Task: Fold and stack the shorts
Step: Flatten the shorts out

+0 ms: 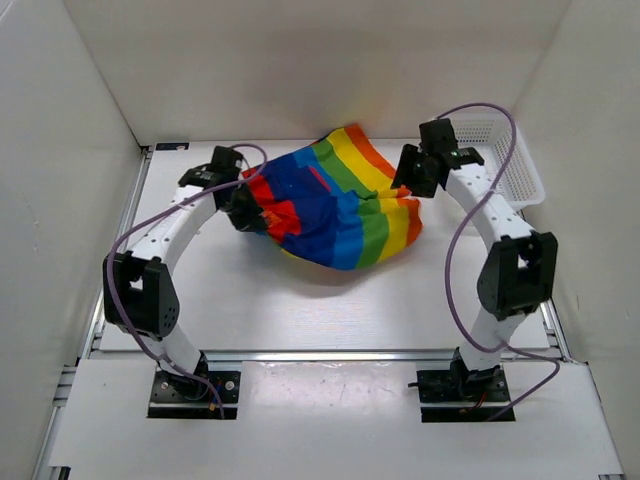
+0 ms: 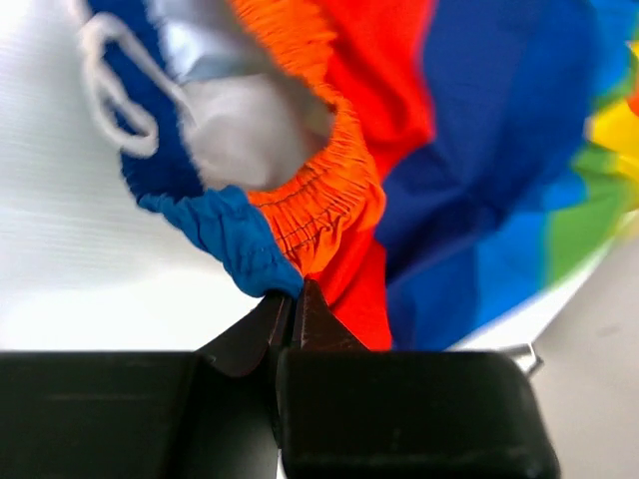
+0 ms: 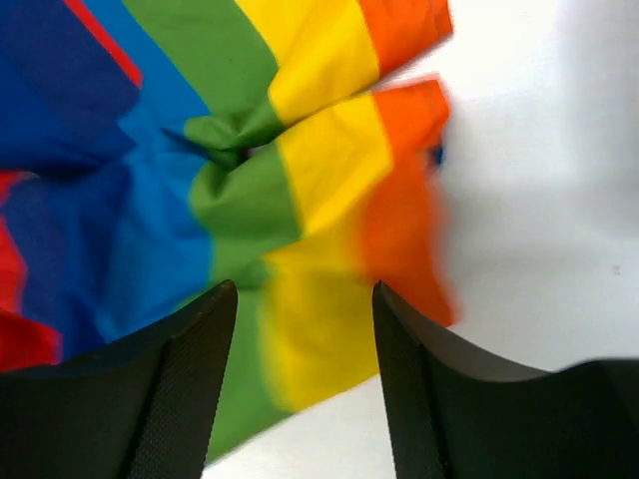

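The rainbow-striped shorts point(image 1: 340, 205) hang bunched above the middle of the table, held up on their left side. My left gripper point(image 2: 288, 299) is shut on the shorts, pinching the orange and blue elastic waistband point(image 2: 319, 215); a white drawstring point(image 2: 110, 95) dangles by it. In the top view that gripper point(image 1: 243, 205) sits at the cloth's left edge. My right gripper point(image 3: 305, 289) stands open just above the yellow and green stripes point(image 3: 300, 329), which look blurred, with nothing between its fingers. From above, it point(image 1: 410, 185) is at the cloth's upper right edge.
A white plastic mesh basket point(image 1: 515, 160) stands at the back right, just behind the right arm. White walls close in the table on three sides. The arm bases point(image 1: 190, 385) sit at the near edge.
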Tool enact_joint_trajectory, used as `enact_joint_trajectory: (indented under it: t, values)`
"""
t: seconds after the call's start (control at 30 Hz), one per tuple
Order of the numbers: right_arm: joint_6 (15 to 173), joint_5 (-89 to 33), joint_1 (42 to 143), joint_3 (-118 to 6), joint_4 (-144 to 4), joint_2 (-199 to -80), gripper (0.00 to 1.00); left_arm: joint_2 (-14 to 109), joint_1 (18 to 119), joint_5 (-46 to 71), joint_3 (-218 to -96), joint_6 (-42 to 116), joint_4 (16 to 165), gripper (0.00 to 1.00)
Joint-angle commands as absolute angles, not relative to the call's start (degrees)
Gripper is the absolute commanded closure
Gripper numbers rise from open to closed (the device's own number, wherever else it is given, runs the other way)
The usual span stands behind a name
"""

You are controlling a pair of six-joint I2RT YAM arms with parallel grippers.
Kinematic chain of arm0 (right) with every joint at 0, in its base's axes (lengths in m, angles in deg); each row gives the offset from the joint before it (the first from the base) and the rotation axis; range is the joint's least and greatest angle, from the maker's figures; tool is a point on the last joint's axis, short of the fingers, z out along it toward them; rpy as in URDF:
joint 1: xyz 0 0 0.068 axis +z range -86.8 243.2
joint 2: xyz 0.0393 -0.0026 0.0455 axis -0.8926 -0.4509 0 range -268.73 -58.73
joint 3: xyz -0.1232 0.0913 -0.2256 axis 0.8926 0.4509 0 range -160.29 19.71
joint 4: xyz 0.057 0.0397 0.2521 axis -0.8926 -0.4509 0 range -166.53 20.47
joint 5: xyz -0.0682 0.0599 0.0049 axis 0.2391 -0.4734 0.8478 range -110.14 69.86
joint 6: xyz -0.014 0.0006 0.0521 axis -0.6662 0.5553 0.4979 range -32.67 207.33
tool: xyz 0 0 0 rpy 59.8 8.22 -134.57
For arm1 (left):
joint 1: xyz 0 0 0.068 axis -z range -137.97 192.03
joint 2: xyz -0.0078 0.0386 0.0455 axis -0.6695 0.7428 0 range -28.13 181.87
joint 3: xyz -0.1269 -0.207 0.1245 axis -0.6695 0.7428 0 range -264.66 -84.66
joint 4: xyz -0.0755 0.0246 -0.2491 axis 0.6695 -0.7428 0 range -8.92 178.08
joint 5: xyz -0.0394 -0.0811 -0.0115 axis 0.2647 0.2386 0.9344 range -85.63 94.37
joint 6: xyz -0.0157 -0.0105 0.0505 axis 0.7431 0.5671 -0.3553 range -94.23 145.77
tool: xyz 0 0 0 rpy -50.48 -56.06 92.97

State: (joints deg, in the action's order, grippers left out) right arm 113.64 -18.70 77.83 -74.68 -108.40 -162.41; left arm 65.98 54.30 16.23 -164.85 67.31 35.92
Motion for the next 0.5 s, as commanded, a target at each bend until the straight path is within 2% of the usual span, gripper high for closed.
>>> enact_joint_trajectory:
  t: [0.0,0.2,0.37,0.47]
  values:
    - [114.57,-16.18,78.58,-69.01,-108.49,-151.67,0.36,64.59,58.01,14.67,-171.12,72.53,37.02,0.90]
    - [123.44,-26.18,78.58,-48.53,-105.22,-138.99,0.36,70.04,60.30,14.04,-179.58,74.11,37.02,0.90]
    - [135.22,-37.52,79.63,-29.97,-94.60,-126.59,0.36,73.11,63.20,13.52,-186.08,75.87,35.88,0.90]
    - [129.21,-29.32,89.89,-33.52,-100.53,-126.49,0.28,75.31,64.79,12.72,-190.72,76.39,35.17,0.90]
